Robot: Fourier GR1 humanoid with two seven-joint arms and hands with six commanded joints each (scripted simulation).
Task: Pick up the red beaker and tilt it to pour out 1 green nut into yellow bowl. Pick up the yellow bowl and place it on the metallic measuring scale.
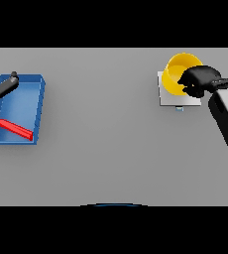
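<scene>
**Bowl Is Just Above the Scale, Hand Holds On**

Grey table lies closest to us, wide and flat, and almost everything rests on it. Let us use the yellow bowl as our landmark.

That bowl is held just above the metallic measuring scale, a pale square plate, and part of the bowl hangs past the far edge of the plate. It looks like the bowl is almost where the task wants it to be. Whether a green nut is inside it cannot be made out.

Robot's right hand is at the right side of the bowl, touching its rim. Its dark fingers are curled round the rim, so the hand is clamped on the bowl. I think it grips the edge because that is the easy way to carry a bowl and set it down flat. Setting it down and letting go is probably the job that is left (slowly, so the bowl does not tip or slide off the plate).

Far to the left of the bowl is a blue tray. A red beaker lies on its side in the tray, at the near end. Lying down like that, it looks finished with, put away where it cannot roll off.

Robot's left hand is over the far left corner of the tray, well apart from the bowl. Its fingers look straight and hold nothing.
</scene>
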